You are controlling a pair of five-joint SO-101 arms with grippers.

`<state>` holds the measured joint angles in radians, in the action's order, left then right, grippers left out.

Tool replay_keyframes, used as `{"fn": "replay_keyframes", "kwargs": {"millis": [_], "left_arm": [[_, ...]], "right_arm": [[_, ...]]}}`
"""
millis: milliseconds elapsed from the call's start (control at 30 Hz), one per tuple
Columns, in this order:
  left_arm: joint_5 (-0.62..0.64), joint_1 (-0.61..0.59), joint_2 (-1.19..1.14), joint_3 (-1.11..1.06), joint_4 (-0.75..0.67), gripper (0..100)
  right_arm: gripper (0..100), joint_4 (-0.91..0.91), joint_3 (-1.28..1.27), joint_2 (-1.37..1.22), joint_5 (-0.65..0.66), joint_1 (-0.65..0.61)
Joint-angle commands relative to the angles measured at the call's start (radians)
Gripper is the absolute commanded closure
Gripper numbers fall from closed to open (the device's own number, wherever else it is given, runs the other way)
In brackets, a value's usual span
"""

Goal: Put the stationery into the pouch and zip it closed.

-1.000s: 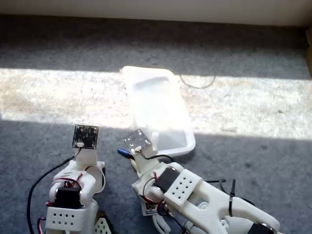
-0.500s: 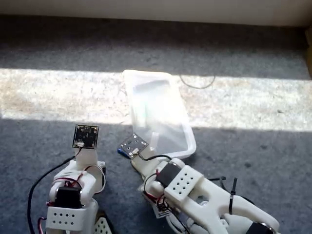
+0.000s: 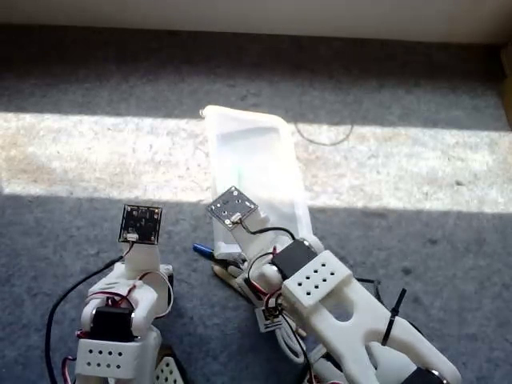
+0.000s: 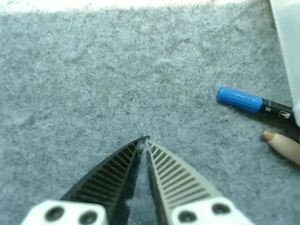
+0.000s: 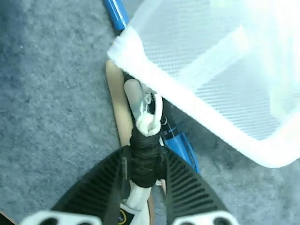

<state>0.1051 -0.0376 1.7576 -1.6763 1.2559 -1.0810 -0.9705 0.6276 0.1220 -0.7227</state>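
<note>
A white mesh pouch (image 3: 254, 164) lies in the middle of the grey carpet, its near end under the right arm (image 3: 316, 282). My right gripper (image 5: 143, 157) is shut on the black-wrapped zipper pull (image 5: 143, 159) with its white cord, at the pouch (image 5: 211, 61) edge. Under it lie a blue pen (image 5: 115, 13) and a beige pen (image 5: 117, 105). The blue pen (image 3: 203, 250) sticks out to the left of the right arm. My left gripper (image 4: 143, 139) is shut and holds nothing, low over bare carpet, with the blue-capped pen (image 4: 240, 100) and the beige pen (image 4: 283, 146) off to one side.
Grey carpet covers the whole surface, with a bright sunlit band (image 3: 96, 156) across the middle. A thin dark wire (image 3: 324, 136) lies just beyond the pouch. The left arm (image 3: 128, 300) stands near the front edge, left of the pens.
The right arm has drawn up and to the right with the zipper pull, and the pouch's near end has shifted a little to the left. The left arm has kept still.
</note>
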Motion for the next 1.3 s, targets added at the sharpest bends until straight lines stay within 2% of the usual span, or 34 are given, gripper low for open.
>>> {"fn": "replay_keyframes", "kwargs": {"millis": [0, 233, 467, 833, 1267], "left_arm": [[0.008, 0.015, 0.010, -0.022, 0.006, 99], [0.008, 0.015, 0.010, -0.022, 0.006, 99], [0.008, 0.015, 0.010, -0.022, 0.006, 99], [0.008, 0.015, 0.010, -0.022, 0.006, 99], [0.008, 0.015, 0.010, -0.022, 0.006, 99]], "right_arm": [[99.4, -0.005, 0.062, 0.012, 0.012, 0.022], [99.4, 0.054, 0.061, 0.012, -0.058, 0.022], [99.4, 0.076, 0.056, 0.085, -0.066, 0.022], [99.4, 0.223, -0.188, 0.329, -0.066, 0.022], [99.4, 0.229, -0.268, 0.421, -0.084, 0.024]]}}
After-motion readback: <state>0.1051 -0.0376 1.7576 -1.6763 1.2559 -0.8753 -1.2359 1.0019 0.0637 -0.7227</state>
